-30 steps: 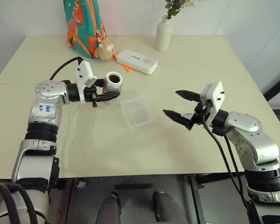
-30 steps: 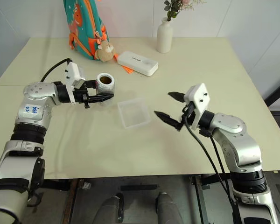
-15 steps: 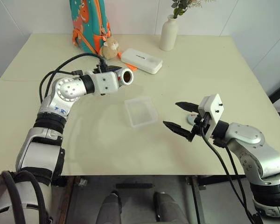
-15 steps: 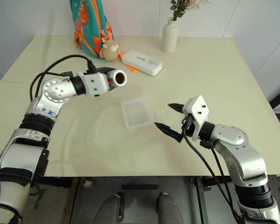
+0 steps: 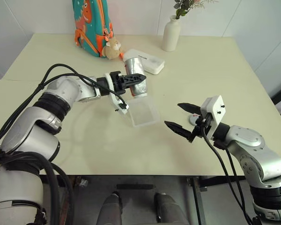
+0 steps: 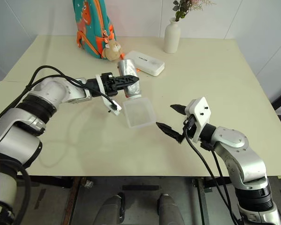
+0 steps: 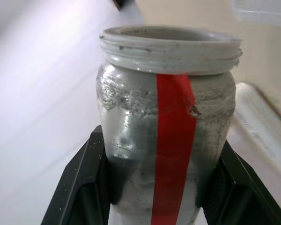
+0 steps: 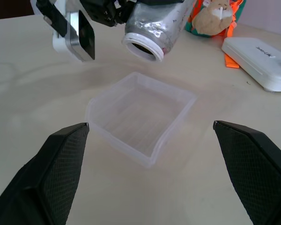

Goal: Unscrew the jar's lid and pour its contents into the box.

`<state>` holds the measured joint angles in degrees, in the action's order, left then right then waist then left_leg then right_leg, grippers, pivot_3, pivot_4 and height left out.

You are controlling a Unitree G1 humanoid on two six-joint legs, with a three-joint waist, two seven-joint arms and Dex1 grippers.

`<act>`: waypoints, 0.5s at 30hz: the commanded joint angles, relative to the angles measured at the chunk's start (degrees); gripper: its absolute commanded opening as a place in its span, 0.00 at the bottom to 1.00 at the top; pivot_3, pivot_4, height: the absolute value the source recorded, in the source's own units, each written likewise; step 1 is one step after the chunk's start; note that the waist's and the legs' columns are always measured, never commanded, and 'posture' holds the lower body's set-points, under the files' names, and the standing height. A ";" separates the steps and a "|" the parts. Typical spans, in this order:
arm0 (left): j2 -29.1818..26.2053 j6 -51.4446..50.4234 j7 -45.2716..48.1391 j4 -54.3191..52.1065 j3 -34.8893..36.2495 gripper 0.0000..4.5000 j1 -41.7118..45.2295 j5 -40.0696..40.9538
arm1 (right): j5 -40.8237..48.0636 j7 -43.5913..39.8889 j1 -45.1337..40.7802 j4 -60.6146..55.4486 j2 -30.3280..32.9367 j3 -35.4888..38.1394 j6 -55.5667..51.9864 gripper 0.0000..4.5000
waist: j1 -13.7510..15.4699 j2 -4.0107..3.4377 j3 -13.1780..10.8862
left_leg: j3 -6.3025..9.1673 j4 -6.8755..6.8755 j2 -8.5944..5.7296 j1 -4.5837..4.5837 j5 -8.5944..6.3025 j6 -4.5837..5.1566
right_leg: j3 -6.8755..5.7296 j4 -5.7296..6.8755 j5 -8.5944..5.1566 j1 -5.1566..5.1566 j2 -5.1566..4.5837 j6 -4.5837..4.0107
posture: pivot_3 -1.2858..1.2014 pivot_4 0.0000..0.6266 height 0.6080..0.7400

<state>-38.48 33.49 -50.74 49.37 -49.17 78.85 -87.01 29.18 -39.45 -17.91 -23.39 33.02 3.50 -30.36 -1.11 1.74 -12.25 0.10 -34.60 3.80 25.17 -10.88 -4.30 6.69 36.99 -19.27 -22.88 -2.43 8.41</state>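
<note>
Jar (image 5: 136,82): a silvery, rough-skinned cylinder with a red tape stripe down its side and a threaded pale rim, pinched between the black fingers of my left jaws (image 5: 131,79) and tipped mouth-down over the far edge of the box (image 5: 144,112). That box is a shallow square tray of clear, thin plastic resting on the smooth cream table (image 5: 215,70). My right jaws (image 5: 182,117) hang spread wide and empty just beside the box, their pointed fingers textured.

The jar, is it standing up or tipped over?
Tipped over. The left claw holds the jar in the air, its open mouth slanting down toward the clear box.
</note>
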 commanded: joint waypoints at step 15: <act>-0.41 3.92 7.07 8.02 4.88 0.43 2.17 13.85 | 1.69 2.70 0.91 -2.60 -2.80 1.20 0.60 0.99 | 0.09 -0.01 0.00 | -0.06 0.11 0.00 -0.02 0.05 -0.11 | 0.01 0.06 -0.02 -0.08 0.00 0.03 | 0.52 0.24 1.00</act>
<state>-38.04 35.28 -46.93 56.18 -47.87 80.54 -78.65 29.82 -37.10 -17.24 -23.41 30.55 3.50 -30.35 -1.02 1.73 -12.24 0.04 -34.50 3.80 25.14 -10.82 -4.42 6.70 37.06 -19.29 -22.96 -2.44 8.44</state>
